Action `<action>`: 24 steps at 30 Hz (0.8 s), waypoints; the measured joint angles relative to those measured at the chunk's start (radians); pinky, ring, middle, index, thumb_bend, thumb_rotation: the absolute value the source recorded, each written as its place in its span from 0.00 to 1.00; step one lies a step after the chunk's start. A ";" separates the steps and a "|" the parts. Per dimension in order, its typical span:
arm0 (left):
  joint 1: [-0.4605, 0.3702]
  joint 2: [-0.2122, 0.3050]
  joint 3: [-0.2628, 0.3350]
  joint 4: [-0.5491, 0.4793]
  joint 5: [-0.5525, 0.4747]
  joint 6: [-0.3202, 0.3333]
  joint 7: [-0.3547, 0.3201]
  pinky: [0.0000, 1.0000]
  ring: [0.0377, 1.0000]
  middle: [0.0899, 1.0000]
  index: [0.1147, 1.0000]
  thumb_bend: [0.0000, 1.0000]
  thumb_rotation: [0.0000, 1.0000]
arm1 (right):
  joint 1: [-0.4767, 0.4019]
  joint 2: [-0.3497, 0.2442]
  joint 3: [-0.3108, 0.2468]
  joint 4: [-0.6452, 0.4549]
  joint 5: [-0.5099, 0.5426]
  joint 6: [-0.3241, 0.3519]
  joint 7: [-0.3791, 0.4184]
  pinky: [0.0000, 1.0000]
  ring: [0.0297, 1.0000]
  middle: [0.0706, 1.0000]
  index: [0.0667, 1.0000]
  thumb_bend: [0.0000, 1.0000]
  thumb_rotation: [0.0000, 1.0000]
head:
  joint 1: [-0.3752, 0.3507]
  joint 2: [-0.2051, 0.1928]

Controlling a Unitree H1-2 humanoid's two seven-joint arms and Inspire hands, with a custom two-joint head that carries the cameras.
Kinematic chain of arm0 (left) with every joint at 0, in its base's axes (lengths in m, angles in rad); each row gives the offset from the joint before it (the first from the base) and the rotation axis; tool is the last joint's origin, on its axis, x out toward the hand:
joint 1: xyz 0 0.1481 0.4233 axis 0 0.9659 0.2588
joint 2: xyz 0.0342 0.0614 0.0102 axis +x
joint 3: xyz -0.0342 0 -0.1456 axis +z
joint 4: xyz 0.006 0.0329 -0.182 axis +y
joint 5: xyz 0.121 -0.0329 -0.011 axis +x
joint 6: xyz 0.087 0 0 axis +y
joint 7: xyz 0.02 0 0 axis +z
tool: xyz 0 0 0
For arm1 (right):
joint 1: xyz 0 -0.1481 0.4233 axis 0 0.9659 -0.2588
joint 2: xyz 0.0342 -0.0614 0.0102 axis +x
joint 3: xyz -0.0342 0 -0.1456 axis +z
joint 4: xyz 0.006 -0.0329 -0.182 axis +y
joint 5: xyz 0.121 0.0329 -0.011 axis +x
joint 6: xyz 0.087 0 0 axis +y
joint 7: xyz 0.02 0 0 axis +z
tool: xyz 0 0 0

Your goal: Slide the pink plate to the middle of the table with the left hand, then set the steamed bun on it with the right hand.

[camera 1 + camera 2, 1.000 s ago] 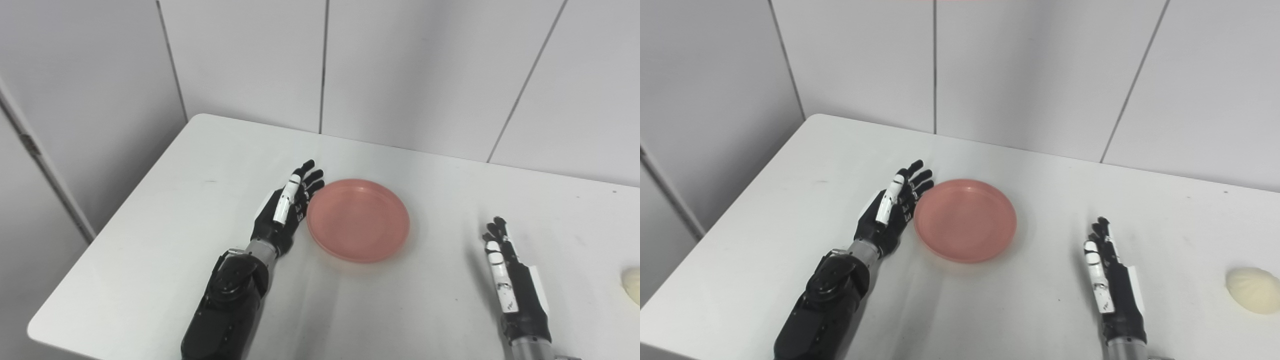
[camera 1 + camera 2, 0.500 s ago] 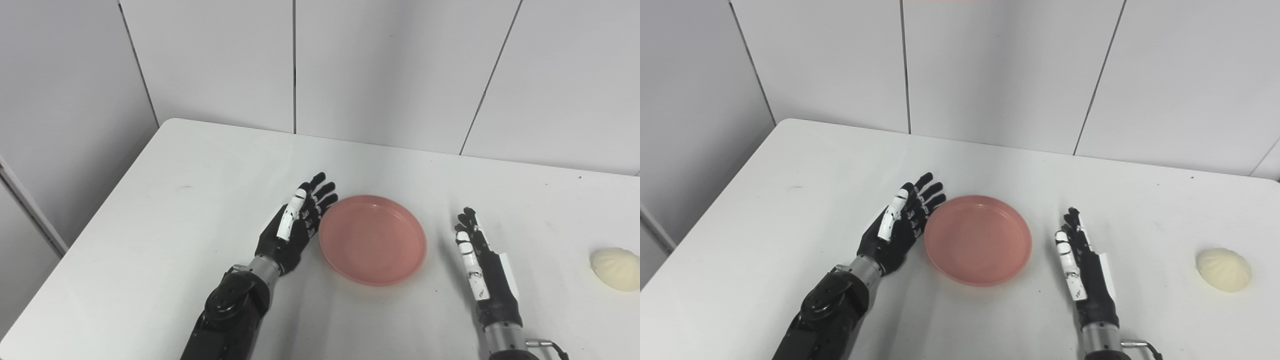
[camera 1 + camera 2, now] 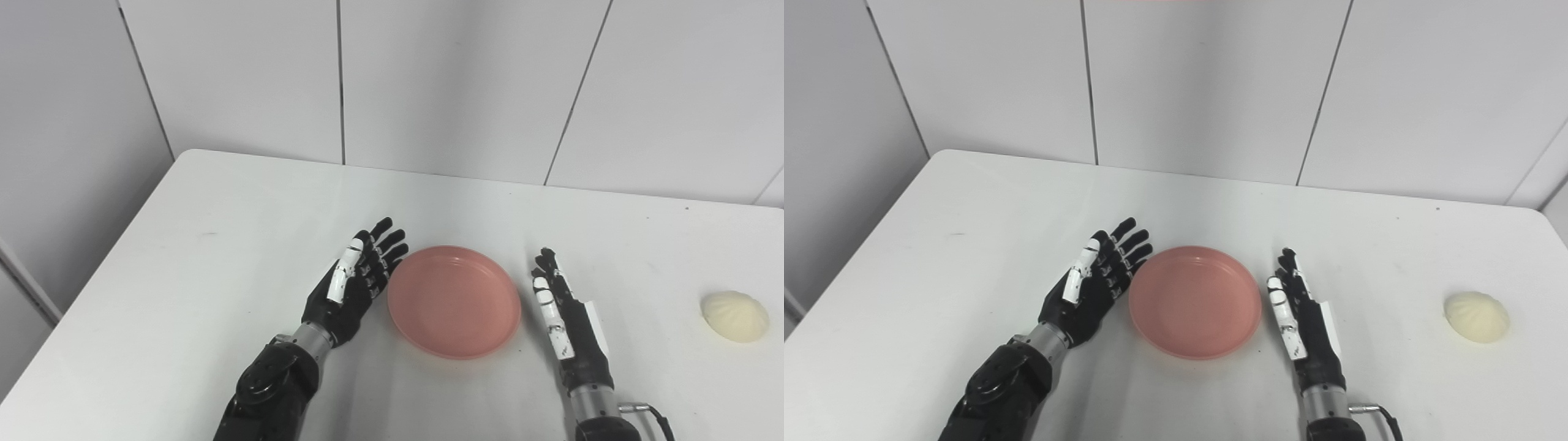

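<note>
The round pink plate [image 3: 454, 301] lies flat near the middle of the white table. My left hand [image 3: 353, 285] stands open on its edge just left of the plate, palm toward the rim, fingers straight and at or nearly at the rim. Just right of the plate my right hand [image 3: 566, 316] is open too, fingers pointing away from me, holding nothing. A pale cream steamed bun [image 3: 734, 316] sits alone far to the right, well apart from the right hand.
The table [image 3: 986, 208] has a rounded far-left corner and ends at a grey panelled wall [image 3: 1200, 79] behind. Its right edge shows at the far right of the right eye view. Only the plate, bun and my arms are on it.
The camera has swung right, bringing the bun into full view. The plate has slid a little to the right with the left hand beside it; the right hand now stands nearer the plate.
</note>
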 measured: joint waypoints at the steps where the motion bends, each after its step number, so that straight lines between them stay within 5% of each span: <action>1: 0.000 0.000 0.000 0.001 0.000 0.000 0.000 0.98 0.94 0.94 0.94 0.40 1.00 | -0.001 0.000 -0.001 0.001 0.001 0.000 0.000 0.92 0.93 0.95 0.96 0.26 1.00 | -0.006 0.000; 6: -0.002 -0.004 0.005 0.007 0.003 -0.003 0.000 0.98 0.94 0.94 0.94 0.40 1.00 | -0.005 0.003 -0.012 0.006 0.006 0.000 -0.005 0.92 0.92 0.95 0.96 0.29 1.00 | -0.061 -0.003; 12: -0.017 -0.006 0.008 0.031 0.021 -0.023 0.000 0.96 0.94 0.93 0.93 0.42 1.00 | -0.015 0.003 -0.018 0.013 -0.051 -0.009 -0.061 0.74 0.81 0.89 0.93 0.57 1.00 | -0.130 -0.023; 20: -0.027 0.003 0.018 0.052 0.020 -0.046 -0.007 0.95 0.93 0.93 0.92 0.43 1.00 | -0.038 -0.030 -0.042 0.017 -0.244 -0.080 -0.210 0.58 0.67 0.79 0.89 0.75 0.92 | -0.230 -0.055; 24: -0.036 0.009 0.032 0.076 0.005 -0.060 -0.037 0.94 0.92 0.92 0.92 0.43 1.00 | -0.078 -0.070 -0.056 0.021 -0.338 -0.102 -0.277 0.52 0.66 0.78 0.88 0.86 0.76 | -0.276 -0.071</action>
